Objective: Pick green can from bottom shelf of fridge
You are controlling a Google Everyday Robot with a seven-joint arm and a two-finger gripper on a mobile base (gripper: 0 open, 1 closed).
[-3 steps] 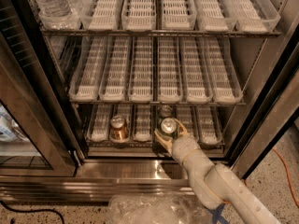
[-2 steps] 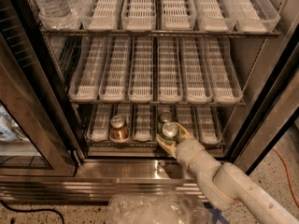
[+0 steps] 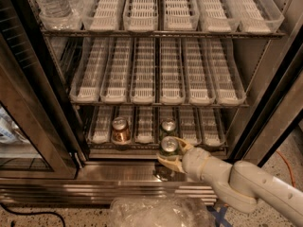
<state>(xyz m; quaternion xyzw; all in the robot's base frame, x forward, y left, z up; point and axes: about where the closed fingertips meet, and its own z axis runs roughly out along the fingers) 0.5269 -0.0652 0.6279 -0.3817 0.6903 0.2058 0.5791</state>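
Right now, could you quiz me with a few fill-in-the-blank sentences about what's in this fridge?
1. The gripper holds the green can at the front of the fridge's ____ shelf.
2. The copper-brown can stands on the green can's ____ side.
3. The water bottles stand on the ____ shelf.
Missing words: bottom; left; top.

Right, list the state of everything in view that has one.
fridge: door open.
pincer: shut on the green can, at the bottom shelf's front edge.
green can: upright, gripped.
second can, behind it: upright, in its lane.
copper-brown can: upright, in its lane, untouched.
water bottles: upright, top shelf.
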